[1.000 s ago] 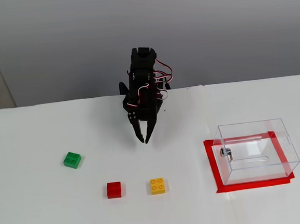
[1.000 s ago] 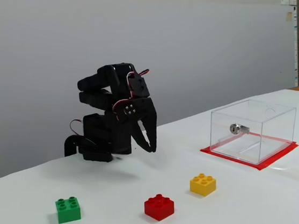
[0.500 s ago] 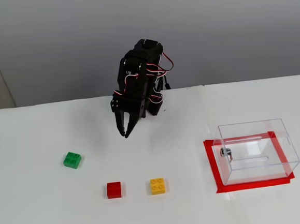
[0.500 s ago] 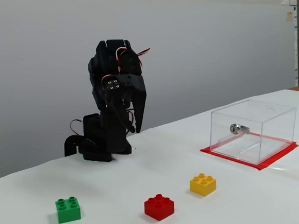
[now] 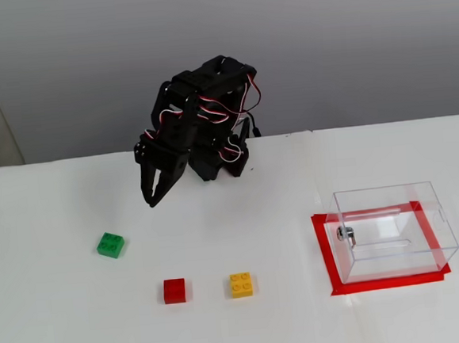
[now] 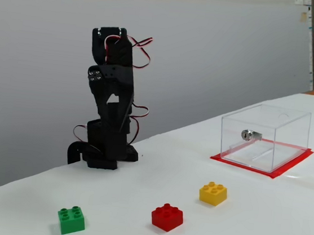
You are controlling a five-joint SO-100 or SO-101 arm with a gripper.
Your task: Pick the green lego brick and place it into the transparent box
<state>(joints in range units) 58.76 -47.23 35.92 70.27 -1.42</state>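
Observation:
The green lego brick (image 5: 110, 244) lies flat on the white table at the left, studs up, also seen at the front left in the other fixed view (image 6: 71, 220). The transparent box (image 5: 436, 217) stands at the right on red tape, with a small metal fitting on one wall, and nothing shows inside it (image 6: 265, 135). My black gripper (image 5: 150, 201) hangs above the table, up and to the right of the green brick and well apart from it. Its fingers point down, tips together, holding nothing. In the other fixed view the arm (image 6: 107, 112) stands upright and its fingertips are hard to make out.
A red brick (image 5: 174, 290) and a yellow brick (image 5: 241, 284) sit side by side near the front, between the green brick and the box. Red tape (image 5: 323, 247) frames the box's base. The arm's base stands at the table's back edge.
The arm has swung left in the fixed view from above, carrying the gripper from the table's middle toward the green brick's side. Bricks and box have not moved.

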